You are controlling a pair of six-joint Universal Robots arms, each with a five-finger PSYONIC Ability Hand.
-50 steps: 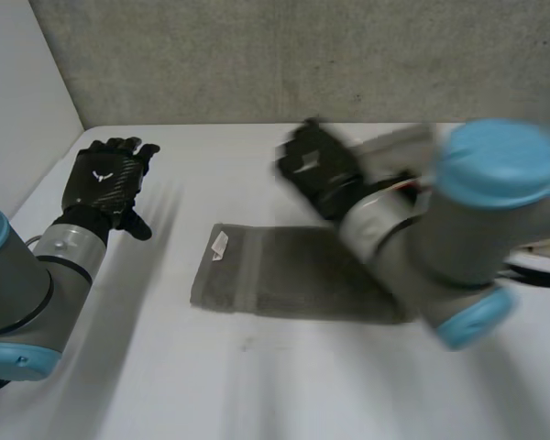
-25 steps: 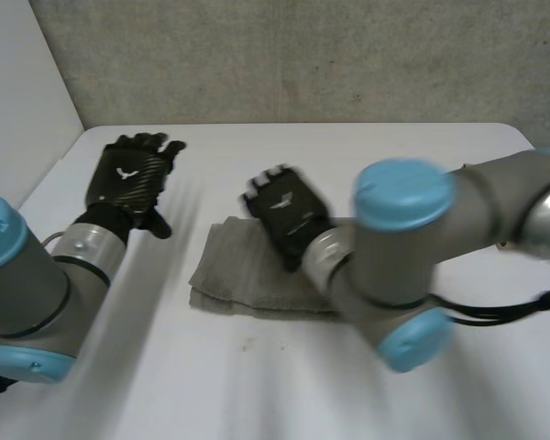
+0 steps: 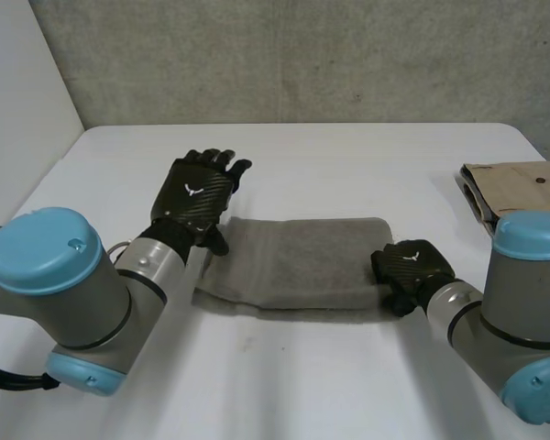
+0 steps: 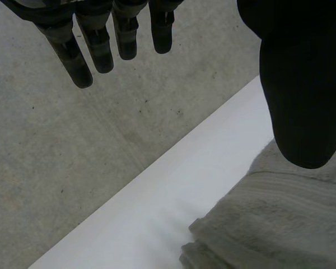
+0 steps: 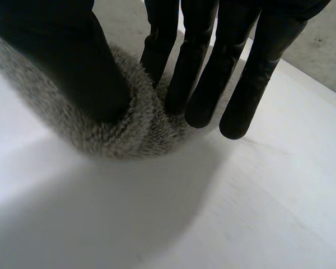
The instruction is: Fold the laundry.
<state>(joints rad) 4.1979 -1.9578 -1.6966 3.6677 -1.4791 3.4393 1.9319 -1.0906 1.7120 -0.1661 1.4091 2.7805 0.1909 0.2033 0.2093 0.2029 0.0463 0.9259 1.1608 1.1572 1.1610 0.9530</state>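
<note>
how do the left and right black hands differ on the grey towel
The left black hand is open, fingers straight, at the folded grey towel's left end; the right black hand pinches its right end between thumb and fingers. Both are at the towel's short ends.

White emblem (image 3: 194, 191) on left hand (image 3: 204, 176)

Grey towel (image 3: 298, 261), white table (image 3: 348, 165), brown cardboard (image 3: 522, 183), speckled grey wall (image 3: 302, 64)

Fuzzy terry-cloth towel (image 3: 302, 261), smooth matt wht table (image 3: 348, 156), brown cardbd box (image 3: 518, 188), rough concrete-like wall (image 3: 302, 55).
</note>
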